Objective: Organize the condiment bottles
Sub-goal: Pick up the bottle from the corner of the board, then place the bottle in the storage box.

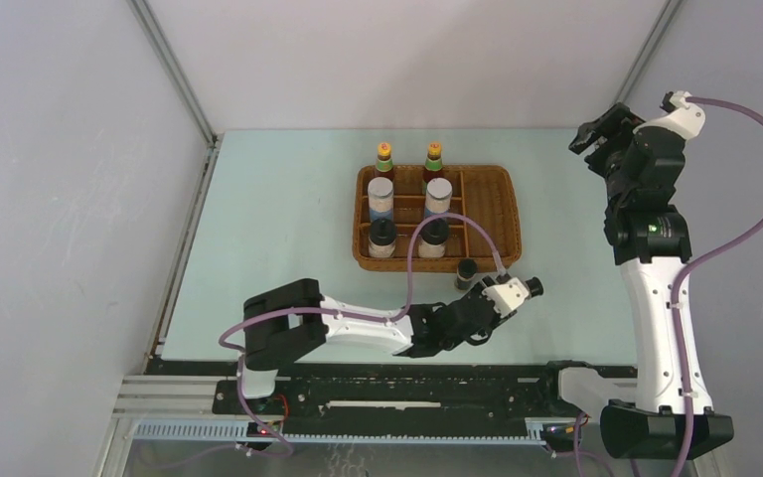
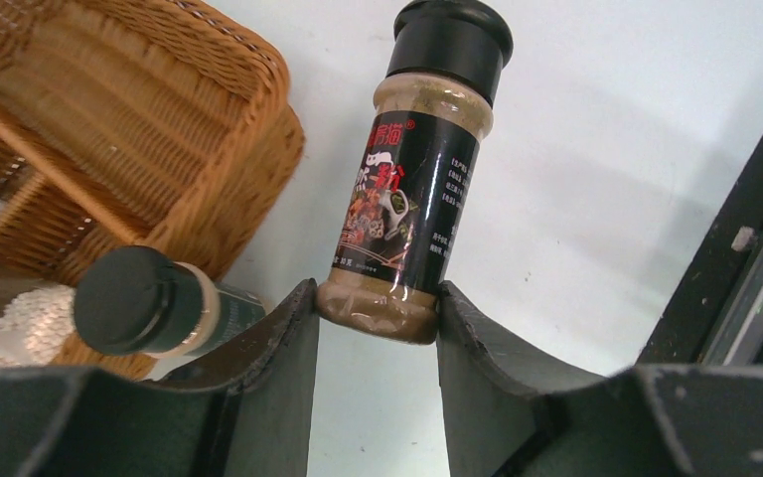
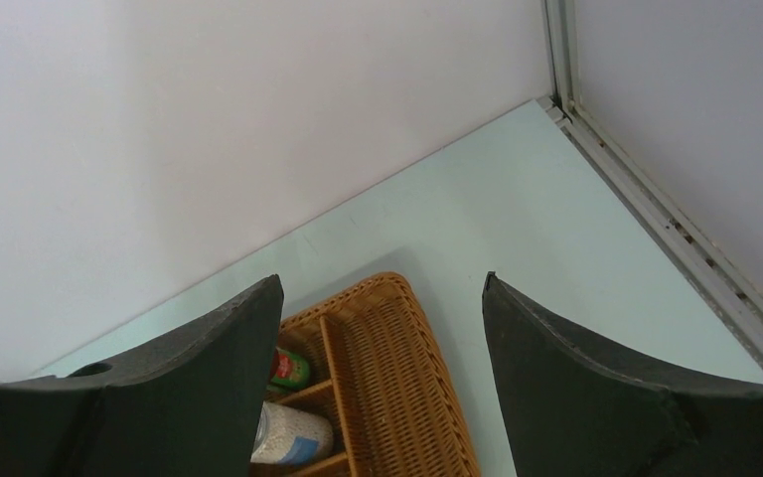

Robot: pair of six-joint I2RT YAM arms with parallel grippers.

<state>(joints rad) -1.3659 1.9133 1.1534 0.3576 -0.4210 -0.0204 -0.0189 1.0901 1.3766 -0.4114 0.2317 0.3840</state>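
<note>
A small clear bottle [image 2: 412,199] of brown powder, black-capped and black-labelled, is held tilted in the air just outside the wicker tray [image 1: 497,214] at its 5 o'clock. The left tool [image 2: 378,303] pinches its base. The right tool [image 3: 382,288] hangs spread at 2 o'clock, well apart.

Lab booth: white walls [image 1: 60,149], aluminium frame [image 1: 179,75]

A pale green counter [image 1: 278,229] sits enclosed by plain white walls [image 1: 407,60]. Aluminium frame bars [image 1: 174,70] mark the corners, under soft, even light.
</note>
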